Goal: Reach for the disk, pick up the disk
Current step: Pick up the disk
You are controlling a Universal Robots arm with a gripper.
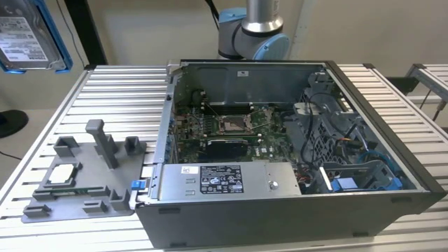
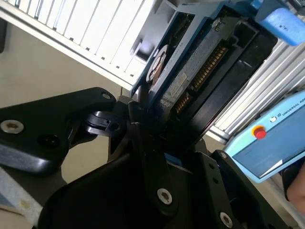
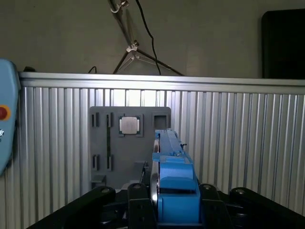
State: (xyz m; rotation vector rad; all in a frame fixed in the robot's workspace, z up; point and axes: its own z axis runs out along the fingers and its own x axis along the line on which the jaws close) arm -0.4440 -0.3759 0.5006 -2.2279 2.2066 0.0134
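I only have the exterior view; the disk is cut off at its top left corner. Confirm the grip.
Observer: In the first wrist view the gripper is shut on the disk, which stands edge-on between its fingers.
Operator: Tell me what that camera sees past it.
Observer: The grey fixture plate, with the small square chip seated in it.
Operator: Describe the disk's unlabelled face.
Observer: In the second wrist view it shows a circuit board with a row of gold contacts.

disk [image 1: 24, 37]: silver metal (bracket [image 3: 176, 191]: glossy blue plastic) | table [image 1: 119, 94]: ribbed matt metal
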